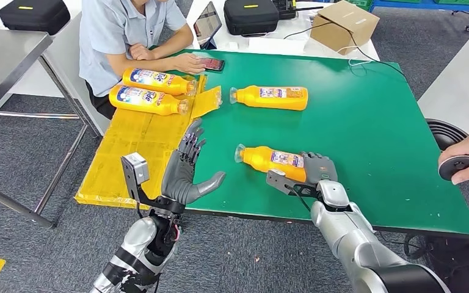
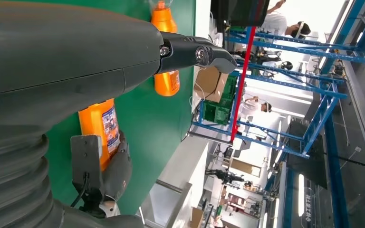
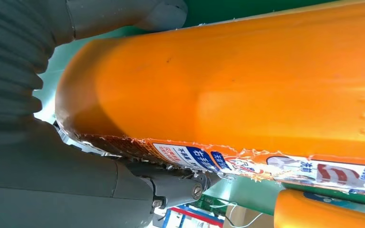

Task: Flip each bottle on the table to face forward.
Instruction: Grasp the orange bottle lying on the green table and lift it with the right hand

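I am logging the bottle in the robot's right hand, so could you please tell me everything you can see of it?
The near bottle is orange and looks like glossy plastic, with a clear cap at its end and a white, blue and red label along its body. It lies on its side on the green table, cap pointing toward the robot's left. The right hand grips its base end, thumb on one side and fingers on the other. Nothing else touches it.

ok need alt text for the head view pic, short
The right robot hand grips the base of an orange bottle lying on a green table, while the left robot hand hovers open beside it. Three more orange bottles lie farther back, near a seated person.
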Robot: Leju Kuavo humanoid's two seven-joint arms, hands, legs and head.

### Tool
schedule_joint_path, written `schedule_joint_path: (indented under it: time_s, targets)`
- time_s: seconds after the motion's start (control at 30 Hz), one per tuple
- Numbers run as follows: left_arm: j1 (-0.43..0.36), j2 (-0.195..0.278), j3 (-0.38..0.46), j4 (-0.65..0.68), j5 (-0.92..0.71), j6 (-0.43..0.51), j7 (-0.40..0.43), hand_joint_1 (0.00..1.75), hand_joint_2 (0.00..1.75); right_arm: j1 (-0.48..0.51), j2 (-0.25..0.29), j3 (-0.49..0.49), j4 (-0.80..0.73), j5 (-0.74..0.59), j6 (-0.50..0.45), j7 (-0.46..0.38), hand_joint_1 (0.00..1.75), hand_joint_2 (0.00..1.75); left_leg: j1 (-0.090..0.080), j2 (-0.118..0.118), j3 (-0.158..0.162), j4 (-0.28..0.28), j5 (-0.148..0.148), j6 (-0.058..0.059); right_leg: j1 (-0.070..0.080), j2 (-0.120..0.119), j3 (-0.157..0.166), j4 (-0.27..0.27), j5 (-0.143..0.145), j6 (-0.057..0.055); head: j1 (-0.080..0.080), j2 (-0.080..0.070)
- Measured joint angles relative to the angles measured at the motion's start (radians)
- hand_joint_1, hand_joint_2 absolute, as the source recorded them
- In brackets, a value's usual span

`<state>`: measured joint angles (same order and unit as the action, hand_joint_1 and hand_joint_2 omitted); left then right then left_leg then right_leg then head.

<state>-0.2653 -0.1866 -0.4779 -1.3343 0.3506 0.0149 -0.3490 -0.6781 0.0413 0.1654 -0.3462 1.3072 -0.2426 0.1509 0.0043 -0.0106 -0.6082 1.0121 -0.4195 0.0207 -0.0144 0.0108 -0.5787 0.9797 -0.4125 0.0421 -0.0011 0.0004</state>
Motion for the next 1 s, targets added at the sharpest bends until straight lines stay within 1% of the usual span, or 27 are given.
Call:
schedule_joint_path:
  time_s: [0.17,0.27,0.3,0.37,0.43,0.5,0.53,0.6,0.67,0.73,0.77,0.83,0.9,1.0]
  targets:
    - [-0.001,-0.003,0.002,0.003,0.000,-0.001,0.002,0.00,1.75,-0.001,-0.002,0.005,0.001,-0.003,0.000,0.000,1.75,1.75,0.000,0.000,0.000,0.000,0.000,0.000,0.000,0.000,0.000,0.000,0.000,0.000,0.000,0.000]
    - [-0.002,-0.004,0.002,0.008,0.000,-0.003,0.004,0.00,1.75,0.001,-0.004,0.004,0.002,-0.031,-0.011,-0.048,1.75,1.75,0.000,0.000,0.000,0.000,0.000,0.000,0.000,0.000,0.000,0.000,0.000,0.000,0.000,0.000]
    - [-0.002,-0.004,0.002,0.009,0.000,-0.003,0.004,0.00,1.75,0.004,-0.004,0.000,0.002,-0.052,-0.025,-0.082,1.75,1.75,0.000,0.000,0.000,0.000,0.000,0.000,0.000,0.000,0.000,0.000,0.000,0.000,0.000,0.000]
    - [-0.001,-0.003,0.002,0.009,-0.001,-0.001,0.001,0.00,1.75,0.016,-0.004,-0.016,0.002,-0.115,-0.071,-0.179,1.75,1.75,0.000,0.000,-0.001,0.000,0.000,0.000,0.000,0.000,0.000,0.000,0.000,0.000,0.000,0.000]
    - [0.001,-0.003,0.003,0.009,-0.015,0.020,-0.014,0.00,1.75,0.033,0.001,-0.048,0.002,-0.213,-0.124,-0.309,1.75,1.75,0.000,0.001,-0.002,0.000,0.000,0.000,0.000,0.001,0.000,0.000,0.000,0.000,0.000,0.000]
    - [0.007,-0.003,0.005,0.007,-0.040,0.065,-0.038,0.00,1.75,0.052,0.017,-0.088,0.000,-0.318,-0.155,-0.436,1.75,1.75,0.000,0.003,-0.002,0.000,-0.001,0.000,0.000,0.002,-0.001,0.000,0.000,0.000,0.000,0.000]
    - [0.011,-0.003,0.007,0.006,-0.052,0.085,-0.048,0.00,1.75,0.059,0.029,-0.109,-0.001,-0.356,-0.162,-0.479,1.75,1.75,0.000,0.003,-0.001,0.000,-0.001,-0.001,0.001,0.003,-0.001,0.000,0.000,0.000,0.000,0.000]
    - [0.021,-0.002,0.011,0.004,-0.075,0.123,-0.060,0.00,1.75,0.071,0.052,-0.143,-0.004,-0.405,-0.170,-0.532,1.75,1.75,0.000,0.004,-0.002,0.000,-0.001,-0.001,0.001,0.003,-0.002,0.001,0.000,0.000,0.000,0.000]
    - [0.036,0.000,0.019,-0.003,-0.114,0.186,-0.064,0.00,1.75,0.083,0.080,-0.169,-0.014,-0.459,-0.173,-0.594,1.75,1.75,0.001,0.003,-0.003,0.000,-0.001,-0.001,0.003,0.003,-0.002,0.001,0.000,0.000,0.000,0.000]
    - [0.062,0.004,0.034,-0.012,-0.144,0.243,-0.055,0.00,1.75,0.108,0.120,-0.187,-0.046,-0.547,-0.160,-0.682,1.75,1.75,0.002,0.004,-0.003,-0.001,-0.001,-0.001,0.003,0.003,-0.004,0.002,0.000,-0.001,0.000,0.000]
    - [0.078,0.007,0.045,-0.015,-0.150,0.253,-0.047,0.00,1.75,0.128,0.145,-0.191,-0.074,-0.597,-0.150,-0.718,1.75,1.75,0.002,0.004,-0.004,-0.001,-0.001,-0.002,0.003,0.003,-0.005,0.002,0.000,-0.001,0.000,0.000]
    - [0.111,0.013,0.068,-0.018,-0.151,0.237,-0.030,0.00,1.75,0.177,0.192,-0.179,-0.155,-0.699,-0.136,-0.748,1.75,1.75,0.002,0.004,-0.006,-0.001,-0.001,-0.002,0.003,0.003,-0.008,0.002,-0.001,-0.001,0.000,0.000]
    - [0.142,0.017,0.090,-0.019,-0.147,0.194,-0.006,0.00,1.75,0.230,0.225,-0.141,-0.260,-0.801,-0.131,-0.740,1.75,1.75,0.003,0.001,-0.009,-0.001,-0.001,-0.002,0.003,0.001,-0.010,0.003,-0.001,-0.002,0.000,0.000]
    - [0.186,0.027,0.112,-0.019,-0.141,0.084,0.025,0.00,1.75,0.306,0.242,-0.052,-0.435,-0.924,-0.123,-0.717,1.75,1.75,0.003,0.001,-0.012,-0.001,-0.001,-0.002,0.003,0.001,-0.013,0.003,-0.001,-0.002,0.000,0.000]
